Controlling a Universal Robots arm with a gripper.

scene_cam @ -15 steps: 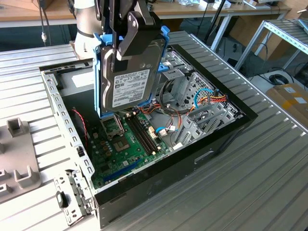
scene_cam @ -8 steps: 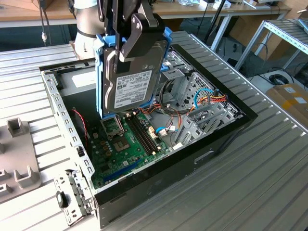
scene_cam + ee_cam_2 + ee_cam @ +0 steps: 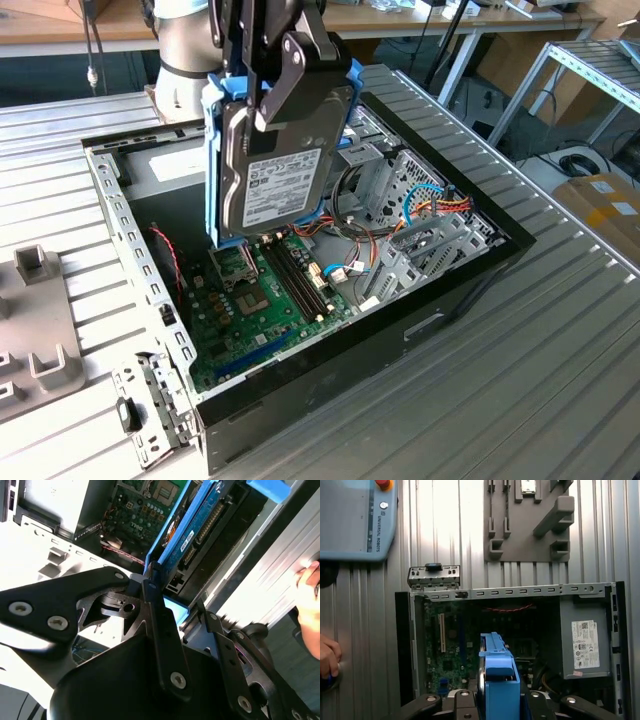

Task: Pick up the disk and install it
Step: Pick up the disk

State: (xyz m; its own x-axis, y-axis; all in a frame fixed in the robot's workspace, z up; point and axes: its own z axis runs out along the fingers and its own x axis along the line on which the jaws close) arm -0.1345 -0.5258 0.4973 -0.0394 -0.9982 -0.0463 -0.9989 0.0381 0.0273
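Ribbed metal table [image 3: 520, 400] carries an open computer case [image 3: 400, 335], its green motherboard [image 3: 265, 310] exposed. Above that board hangs the disk [image 3: 285, 170], upright on one edge with its white label facing the exterior view. The gripper [image 3: 288, 80] reaches down from above and pinches the disk's upper part between its black fingers, clear of the case.
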